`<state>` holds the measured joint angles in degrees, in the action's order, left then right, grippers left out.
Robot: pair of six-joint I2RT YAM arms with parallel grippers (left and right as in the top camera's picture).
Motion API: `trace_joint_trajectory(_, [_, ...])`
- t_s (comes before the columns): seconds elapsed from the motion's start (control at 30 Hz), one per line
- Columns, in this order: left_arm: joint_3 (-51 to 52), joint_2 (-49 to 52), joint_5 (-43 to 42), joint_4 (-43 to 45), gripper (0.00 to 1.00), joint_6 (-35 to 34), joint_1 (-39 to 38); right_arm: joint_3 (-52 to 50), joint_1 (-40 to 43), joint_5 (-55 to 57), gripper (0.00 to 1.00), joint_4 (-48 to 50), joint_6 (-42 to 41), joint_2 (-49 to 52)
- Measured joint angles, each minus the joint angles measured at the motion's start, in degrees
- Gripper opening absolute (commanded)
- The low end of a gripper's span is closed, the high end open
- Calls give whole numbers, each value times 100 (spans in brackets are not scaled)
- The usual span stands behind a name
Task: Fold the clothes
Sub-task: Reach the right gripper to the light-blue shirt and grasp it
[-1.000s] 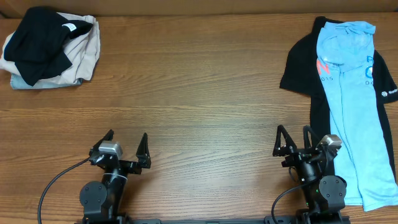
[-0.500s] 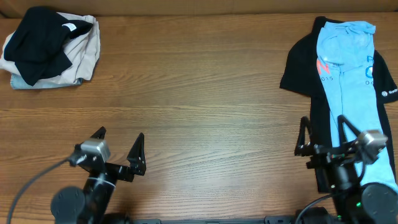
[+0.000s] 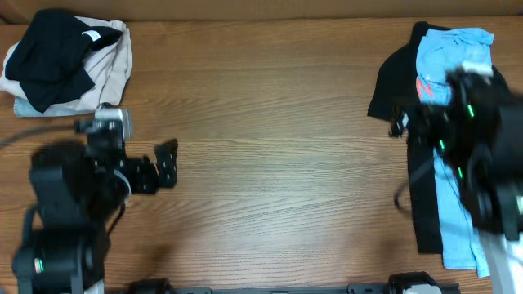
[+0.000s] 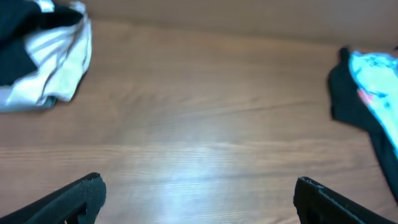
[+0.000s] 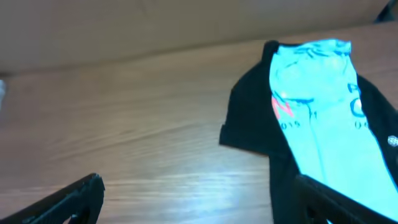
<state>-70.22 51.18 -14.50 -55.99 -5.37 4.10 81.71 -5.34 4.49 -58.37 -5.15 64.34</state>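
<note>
Wooden table (image 3: 270, 106), two arms over it, both blurred from overhead; left arm (image 3: 73, 196) sits above the table's left side, right arm (image 3: 482, 139) above its right side; left gripper (image 4: 198, 190) is spread wide, its two dark fingers (image 4: 78, 196) at the bottom corners of the left wrist view with only bare table between them, nothing held; right gripper (image 5: 199, 190) is likewise spread wide, fingers (image 5: 74, 196) far apart at the bottom of its own view, gripping nothing; task clothes are in two spots on the table; a pile of clothes (image 3: 69, 65) lies at the table's far-left corner, a black garment (image 3: 49, 49) bunched on top of a beige one (image 3: 114, 69), with a bit of pale grey-blue cloth showing at the pile's near edge; a black shirt (image 3: 388, 90) lies spread flat along the table's right side, one sleeve pointing toward the table's middle; a light-blue shirt (image 3: 458, 45) lies lengthwise on top of the black shirt, touching it, red lettering (image 5: 281, 111) near its left edge; from overhead the right arm hides the middle of both shirts; the light-blue shirt's lower end shows near the table's front-right edge; neither gripper touches any cloth in the wrist views.
</note>
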Motion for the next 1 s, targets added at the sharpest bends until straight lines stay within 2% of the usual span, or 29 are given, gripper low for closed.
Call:
trace_joint_trajectory(0.13, [-356,728,118,-63,100,0,0,358,0,24,100,372,302,1003])
trace_joint_trajectory(0.27, [-369,1279,225,-52,100,2,0,385,0,17,100,334,409,1888])
trace_joint_trajectory(0.43, [-374,2026,280,-33,100,0,0,385,111,153,98,378,184,2848])
trace_joint_trajectory(0.67, [-374,2680,284,-11,100,2,0,385,1244,498,97,466,-990,3644])
trace_joint_trajectory(0.87, [-374,2861,280,173,100,0,0,385,2234,542,95,831,-1414,4142])
trace_joint_trajectory(1.0, [-374,2868,278,225,100,0,0,385,2597,540,82,1115,-1510,4411])
